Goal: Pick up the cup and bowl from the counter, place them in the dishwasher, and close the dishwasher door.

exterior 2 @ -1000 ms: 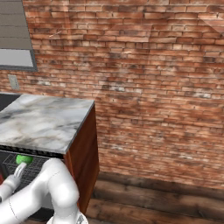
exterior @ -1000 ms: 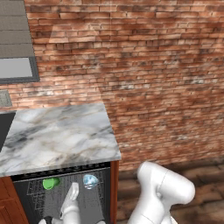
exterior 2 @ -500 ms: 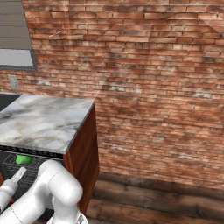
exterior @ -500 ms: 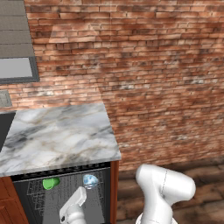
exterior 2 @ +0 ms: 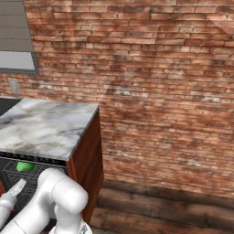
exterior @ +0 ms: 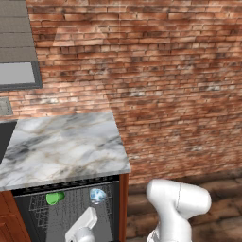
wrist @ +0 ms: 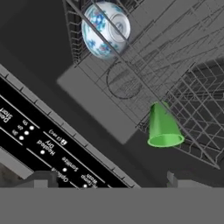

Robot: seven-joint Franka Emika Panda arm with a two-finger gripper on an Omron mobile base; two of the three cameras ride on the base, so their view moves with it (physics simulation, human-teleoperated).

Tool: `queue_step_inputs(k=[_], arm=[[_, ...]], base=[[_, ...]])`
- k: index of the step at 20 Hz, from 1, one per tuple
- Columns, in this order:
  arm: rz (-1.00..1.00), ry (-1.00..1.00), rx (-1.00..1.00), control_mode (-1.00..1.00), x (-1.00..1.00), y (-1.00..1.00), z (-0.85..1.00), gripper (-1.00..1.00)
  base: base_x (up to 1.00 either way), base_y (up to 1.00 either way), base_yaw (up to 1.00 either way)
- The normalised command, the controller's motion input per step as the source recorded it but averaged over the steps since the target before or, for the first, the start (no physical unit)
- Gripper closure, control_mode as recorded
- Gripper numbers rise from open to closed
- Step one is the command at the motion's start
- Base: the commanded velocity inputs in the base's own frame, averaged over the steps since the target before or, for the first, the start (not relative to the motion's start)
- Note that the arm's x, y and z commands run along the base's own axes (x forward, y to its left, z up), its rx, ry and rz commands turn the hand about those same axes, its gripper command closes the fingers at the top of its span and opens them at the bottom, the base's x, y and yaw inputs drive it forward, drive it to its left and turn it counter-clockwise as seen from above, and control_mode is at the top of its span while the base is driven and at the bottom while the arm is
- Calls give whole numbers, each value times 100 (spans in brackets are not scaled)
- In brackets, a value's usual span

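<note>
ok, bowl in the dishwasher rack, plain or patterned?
Patterned: the bowl is white with blue floral markings on its outside. Hand view shows it best.

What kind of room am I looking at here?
Most likely a home kitchen: a marble counter runs along a red brick wall, and below it an open dishwasher holds a green cup and a bowl.
</note>
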Motion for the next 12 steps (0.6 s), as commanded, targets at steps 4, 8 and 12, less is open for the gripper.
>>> queue_step_inputs(k=[4,8,12], arm=[[-3,1,0,-100,-29,35,6,-100],[-4,4,0,-100,-19,40,10,-100],[-5,5,0,-100,-24,39,4,-100]], base=[[0,0,0],[0,0,0],[0,0,0]])
